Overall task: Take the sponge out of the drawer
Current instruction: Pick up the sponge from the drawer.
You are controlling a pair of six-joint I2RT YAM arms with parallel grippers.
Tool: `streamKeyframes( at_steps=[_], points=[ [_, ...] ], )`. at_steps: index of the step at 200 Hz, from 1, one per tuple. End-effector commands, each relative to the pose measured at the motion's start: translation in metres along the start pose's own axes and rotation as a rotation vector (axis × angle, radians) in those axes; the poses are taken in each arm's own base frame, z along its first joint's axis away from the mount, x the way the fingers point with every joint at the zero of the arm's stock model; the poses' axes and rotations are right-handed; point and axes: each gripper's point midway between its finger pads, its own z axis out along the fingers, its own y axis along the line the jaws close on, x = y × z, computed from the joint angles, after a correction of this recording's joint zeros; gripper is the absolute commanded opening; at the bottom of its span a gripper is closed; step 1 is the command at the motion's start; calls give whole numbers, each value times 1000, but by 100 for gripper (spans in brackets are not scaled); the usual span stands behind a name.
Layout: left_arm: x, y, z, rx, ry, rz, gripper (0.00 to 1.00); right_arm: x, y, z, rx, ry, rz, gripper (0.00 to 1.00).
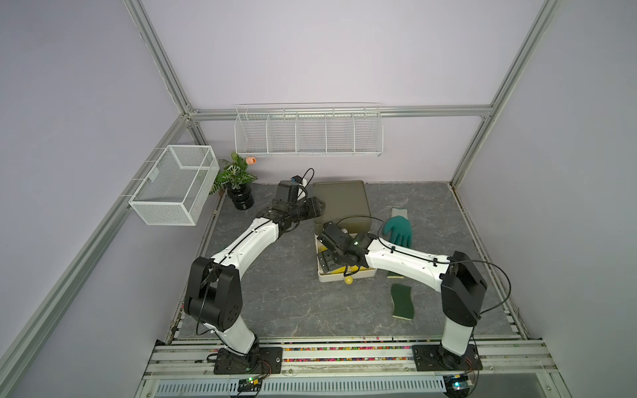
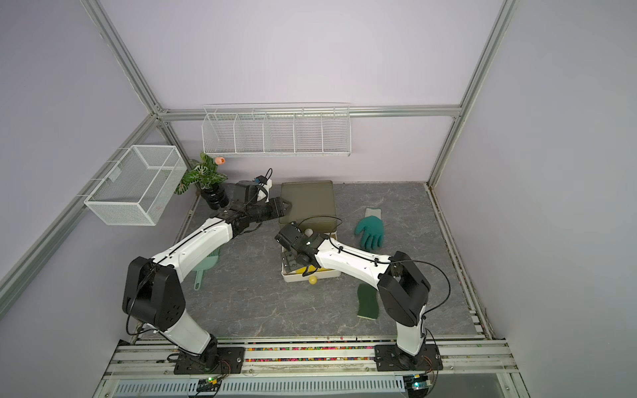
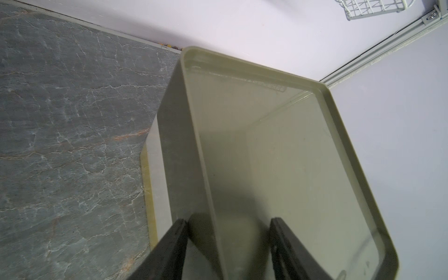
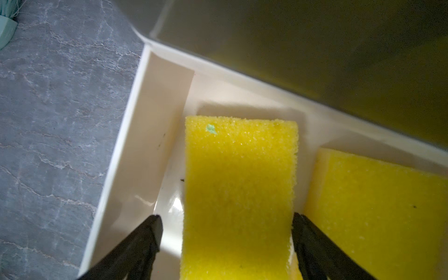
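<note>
Grey marble-look tabletop (image 1: pixel 275 303) under lilac walls, and all the action is at the white plastic drawer (image 1: pixel 344 276), pulled out in front of its olive-green cabinet box (image 1: pixel 341 200). Down inside that drawer goes the right claw (image 4: pixel 225 218), jaws spread wide, straddling the yellow foam sponge (image 4: pixel 240 181). One finger just meets the sponge's edge, the other stands off it with bare drawer floor showing between. No squeeze on it, then! A second yellow sponge (image 4: pixel 375 206) lies just beside the claw, outside the touching finger, also in the drawer.

Over at the cabinet, the left claw (image 3: pixel 229 221) sits astride the box's top edge, jaws fairly narrow, one finger down the side wall, one over the lid. Whether it's actually pinching the box, I can't tell from here; my read is it's steadying it.

Score so far: drawer open, done. Claw lined up on the sponge, done. Left to do: close, lift clear of the drawer walls, set it down outside. Well behind the right claw, back toward its arm's base, a dark green scouring sponge (image 1: pixel 401 301) lies out on the tabletop, so that looks a likely drop zone
</note>
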Motion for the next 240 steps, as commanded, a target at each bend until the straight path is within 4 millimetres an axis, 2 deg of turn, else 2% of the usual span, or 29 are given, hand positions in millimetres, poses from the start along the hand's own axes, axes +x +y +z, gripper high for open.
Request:
streamKeyframes(
  at_steps=[1,115,167,240],
  points=[
    [48,12,18,-20,173,-10,57,-7,-5,2,23,-14,22,89],
    [47,12,17,-22,171,-11,58,2,-5,21,43,41,24,89],
    [47,12,17,-21,171,-9,58,2,-6,20,50,37,25,100],
    [48,12,17,-23,172,-11,58,-6,-8,13,54,0,36,80]
  ],
)
